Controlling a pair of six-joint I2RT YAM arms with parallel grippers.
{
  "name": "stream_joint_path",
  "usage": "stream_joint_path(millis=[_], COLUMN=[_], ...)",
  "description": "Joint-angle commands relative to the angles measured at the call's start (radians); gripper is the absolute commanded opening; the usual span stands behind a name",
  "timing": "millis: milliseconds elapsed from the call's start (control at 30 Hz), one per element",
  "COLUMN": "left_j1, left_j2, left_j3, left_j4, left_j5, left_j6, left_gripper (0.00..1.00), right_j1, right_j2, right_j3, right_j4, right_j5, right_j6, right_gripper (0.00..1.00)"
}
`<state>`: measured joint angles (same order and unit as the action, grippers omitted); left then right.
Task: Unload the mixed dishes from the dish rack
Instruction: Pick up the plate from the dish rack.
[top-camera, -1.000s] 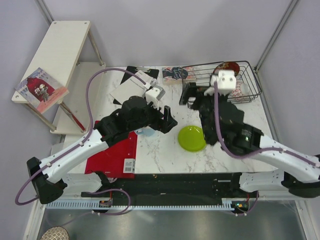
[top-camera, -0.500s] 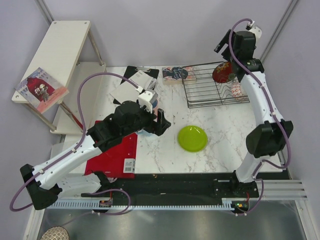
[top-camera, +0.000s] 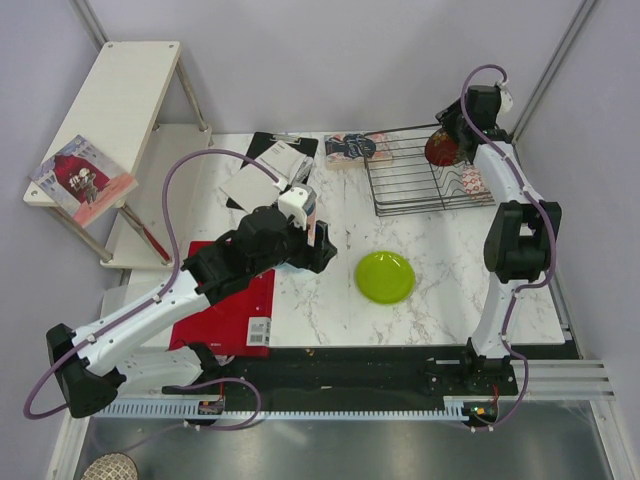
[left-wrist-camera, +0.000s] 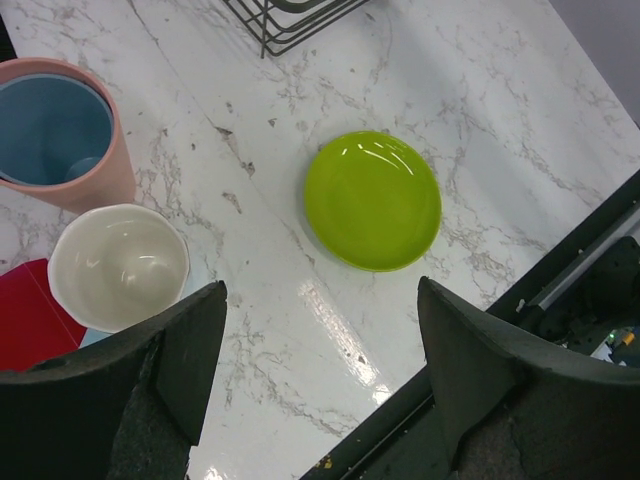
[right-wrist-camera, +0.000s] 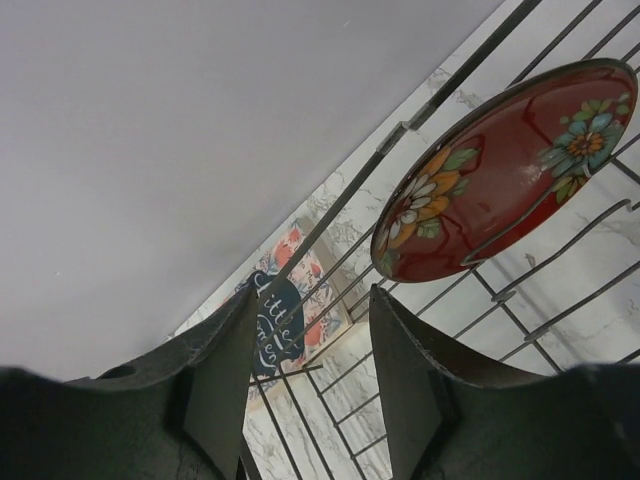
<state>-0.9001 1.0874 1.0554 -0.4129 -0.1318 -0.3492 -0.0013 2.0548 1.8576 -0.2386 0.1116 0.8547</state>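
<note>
One dark red floral plate (right-wrist-camera: 500, 170) leaned in the dish rack (top-camera: 420, 190); one lime-green plate (left-wrist-camera: 372, 198), one pink cup (left-wrist-camera: 100, 185) and one bowl (left-wrist-camera: 118, 265) sat on the table (left-wrist-camera: 520, 110); left fingers (left-wrist-camera: 190, 350) and right fingers (right-wrist-camera: 225, 370) gaped apart, empty.

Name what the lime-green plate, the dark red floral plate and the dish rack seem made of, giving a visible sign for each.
Lime-green plate: probably glazed ceramic or melamine; bright glossy highlights.
Dark red floral plate: likely glazed ceramic, shiny, painted flowers.
Dish rack: thin black coated metal wire, apparently.
</note>
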Motion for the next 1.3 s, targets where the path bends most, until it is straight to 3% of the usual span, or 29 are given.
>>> stream_joint_path(millis=[0, 700, 900, 1167, 1267], left_j1=[0.0, 0.0, 0.0, 0.001, 0.001], left_j2=[-0.007, 0.008, 0.011, 0.032, 0.035], left_j3=[-0.055, -0.094, -0.1, -0.103, -0.109], left_j4=[0.078, 0.098, 0.109, 0.12, 0.12], left_j5=[-0.084, -0.078, -0.08, -0.091, -0.094], left_j6=[-0.049, -0.112, -0.112, -0.105, -0.105], left_gripper=[0.83, 0.83, 0.83, 0.83, 0.83], right_j1=[0.007, 0.023, 0.024, 0.023, 0.027], right_j2=[0.011, 0.03, 0.053, 0.136, 0.159], right_j3=[-0.021, -0.13, -0.159, -0.1, -0.095], right_j4=[0.116, 0.163, 0.264, 0.277, 0.277], right_j5=[0.063, 0.169, 0.175, 0.184, 0.192], right_j6=[0.093, 0.122, 0.148, 0.162, 0.167], right_gripper=[0.56, 0.52, 0.52, 0.51, 0.47])
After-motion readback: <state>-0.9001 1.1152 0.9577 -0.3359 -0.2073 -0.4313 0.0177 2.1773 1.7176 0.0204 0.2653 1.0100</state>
